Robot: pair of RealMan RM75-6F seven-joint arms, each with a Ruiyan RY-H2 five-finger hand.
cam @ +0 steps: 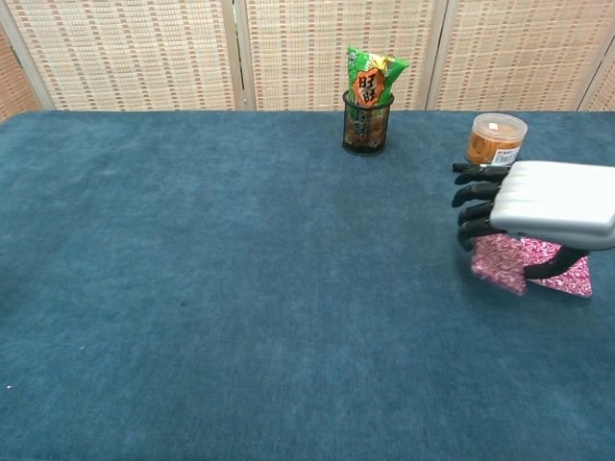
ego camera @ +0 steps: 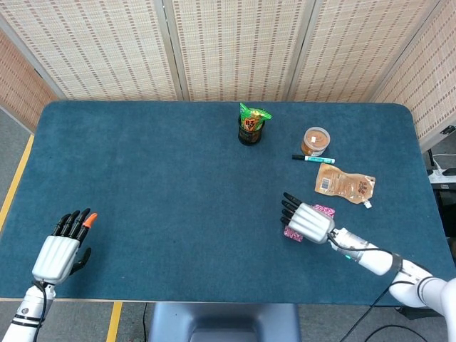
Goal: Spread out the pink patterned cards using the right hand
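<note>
One pink patterned card lies on the blue table (ego camera: 178, 192) and the other is in the right hand (ego camera: 308, 220), which carries it to the left, fingers extended leftward. The left hand (ego camera: 60, 251) rests at the near-left edge, fingers apart, holding nothing.

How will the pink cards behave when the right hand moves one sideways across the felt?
The right hand has already taken one pink card off the other, so they likely slide over each other. Thin and flat, probably light. The table cloth may drag the lowest card.
</note>
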